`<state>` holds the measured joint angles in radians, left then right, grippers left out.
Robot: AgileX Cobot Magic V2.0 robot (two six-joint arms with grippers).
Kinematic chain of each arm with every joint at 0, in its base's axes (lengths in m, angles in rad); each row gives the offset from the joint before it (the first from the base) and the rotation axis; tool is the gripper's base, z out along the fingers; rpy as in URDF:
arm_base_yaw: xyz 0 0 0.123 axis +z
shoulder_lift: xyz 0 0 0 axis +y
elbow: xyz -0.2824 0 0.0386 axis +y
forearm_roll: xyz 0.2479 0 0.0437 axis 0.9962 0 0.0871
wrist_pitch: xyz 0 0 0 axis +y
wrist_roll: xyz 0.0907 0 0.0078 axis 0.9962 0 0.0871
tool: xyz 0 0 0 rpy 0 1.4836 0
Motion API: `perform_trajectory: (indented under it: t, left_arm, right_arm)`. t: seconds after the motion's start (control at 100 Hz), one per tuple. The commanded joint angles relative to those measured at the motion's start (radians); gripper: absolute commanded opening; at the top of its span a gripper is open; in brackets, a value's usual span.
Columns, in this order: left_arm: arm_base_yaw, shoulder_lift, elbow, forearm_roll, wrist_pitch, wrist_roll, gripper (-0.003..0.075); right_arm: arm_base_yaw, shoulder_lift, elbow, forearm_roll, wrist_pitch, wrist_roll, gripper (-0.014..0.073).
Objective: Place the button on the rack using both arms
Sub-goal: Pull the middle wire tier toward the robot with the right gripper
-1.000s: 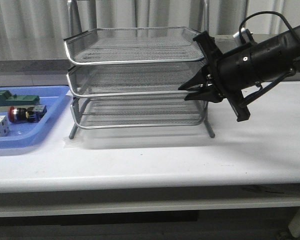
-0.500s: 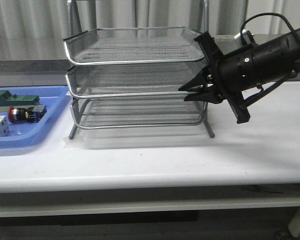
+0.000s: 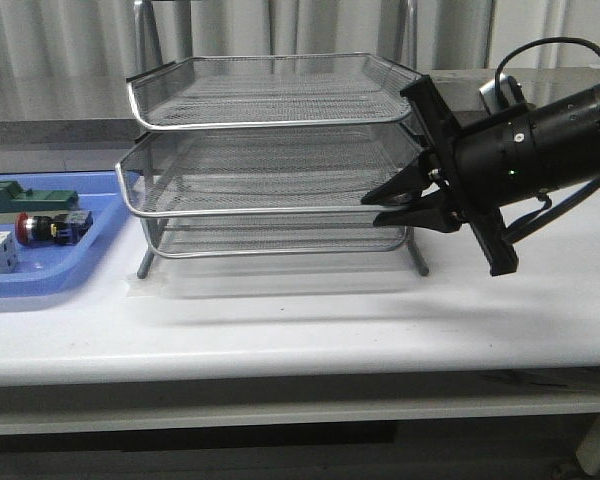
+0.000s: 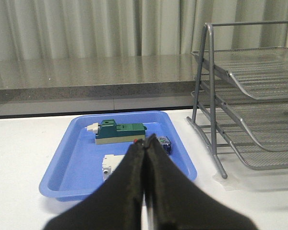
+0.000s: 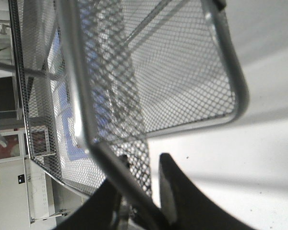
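White tabletop carries the rack (image 3: 270, 160), whose middle tier's right rim is pinched by the right gripper (image 3: 380, 205). Beside the rack, the button (image 3: 42, 226) lies in the blue tray (image 3: 90, 255); the left gripper (image 4: 145, 146) is pressed closed, empty.

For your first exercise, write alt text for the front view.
The right gripper grips the front rim of the rack's middle tier, which juts forward of the others. At far left, the button lies in a blue tray.
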<state>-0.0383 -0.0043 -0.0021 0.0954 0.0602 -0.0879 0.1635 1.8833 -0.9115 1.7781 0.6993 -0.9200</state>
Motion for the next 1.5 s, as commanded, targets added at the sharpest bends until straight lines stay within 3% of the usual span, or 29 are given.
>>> perform_trajectory:
  t: [0.0, 0.64, 1.02, 1.16, 1.38, 1.49]
  left_arm:
    - [-0.001, -0.031, 0.055, -0.008, -0.082, -0.011, -0.0021]
    - [-0.001, -0.031, 0.055, -0.008, -0.082, -0.011, -0.0021]
    - [-0.001, -0.031, 0.055, -0.008, -0.082, -0.011, -0.0021]
    - [-0.001, -0.031, 0.055, -0.008, -0.082, -0.011, -0.0021]
    - [-0.001, -0.031, 0.055, -0.008, -0.082, -0.011, -0.0021]
    - [-0.001, -0.031, 0.055, -0.008, -0.082, -0.011, -0.0021]
  right_arm:
    - [0.007, -0.051, 0.028, -0.078, 0.035, -0.064, 0.0064]
    - [0.007, -0.199, 0.288, -0.078, 0.035, -0.154, 0.0064]
    - [0.007, -0.262, 0.332, -0.065, 0.027, -0.176, 0.0073]
    - [0.007, -0.263, 0.332, -0.033, 0.027, -0.211, 0.0155]
    - [0.007, -0.264, 0.332, 0.006, 0.050, -0.248, 0.0444]
    - [0.007, -0.272, 0.332, 0.011, 0.050, -0.252, 0.0473]
